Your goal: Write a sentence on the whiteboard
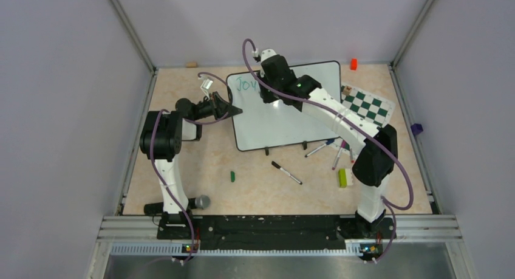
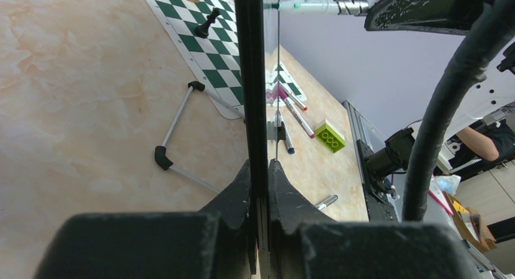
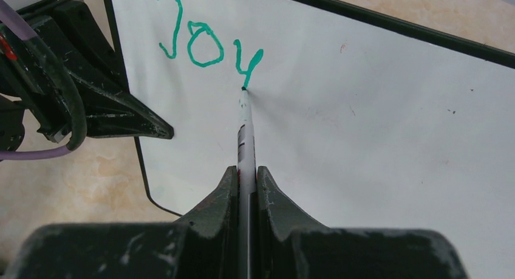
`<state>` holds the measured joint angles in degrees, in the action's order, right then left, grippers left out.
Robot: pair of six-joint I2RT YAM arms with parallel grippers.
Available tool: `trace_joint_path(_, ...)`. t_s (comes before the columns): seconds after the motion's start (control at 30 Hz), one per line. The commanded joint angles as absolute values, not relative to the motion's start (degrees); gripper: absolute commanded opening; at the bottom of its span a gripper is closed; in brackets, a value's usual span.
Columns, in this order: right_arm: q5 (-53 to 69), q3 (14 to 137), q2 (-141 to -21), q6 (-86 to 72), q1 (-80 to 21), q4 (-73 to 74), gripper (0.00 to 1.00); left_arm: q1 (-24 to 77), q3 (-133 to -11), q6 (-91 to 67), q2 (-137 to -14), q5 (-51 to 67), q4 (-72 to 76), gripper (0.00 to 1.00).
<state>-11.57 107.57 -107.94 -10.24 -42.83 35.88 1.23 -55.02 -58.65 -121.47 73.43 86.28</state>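
Marker [image 3: 245,121] in R hand [image 3: 246,169] touches whiteboard [image 3: 364,121]; L hand [image 2: 260,165] grips its edge.

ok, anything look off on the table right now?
Nothing damaged or spilled. The large white black-framed whiteboard sits askew to the table edges, pinched at its left edge by the left gripper. A white marker with black ends and a small green piece lie loose off its near edge.

Checkered chess mat [image 1: 366,107], lime brick [image 1: 342,178], black marker [image 1: 286,173], small green piece [image 1: 232,176] and orange block [image 1: 353,64]
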Motion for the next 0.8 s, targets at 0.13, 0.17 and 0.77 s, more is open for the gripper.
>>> trace_joint_path(0.13, -9.9, 104.7, -106.3, -9.9, -41.7, 37.3, 0.0, 3.1, -54.1, -52.3, -122.6, 83.1, 92.7, 0.0)
trace_joint_path(0.17, -9.5, 104.6, -106.3, -10.0, -41.7, 37.3, 0.0, 3.1, -54.0, -52.3, -122.5, 83.0, 92.7, 0.0)
trace_joint_path(0.77, -4.7, 109.4, -109.2, -10.1, -41.7, 36.3, 0.0, 3.1, -54.0, -52.3, -122.6, 83.0, 92.7, 0.0)
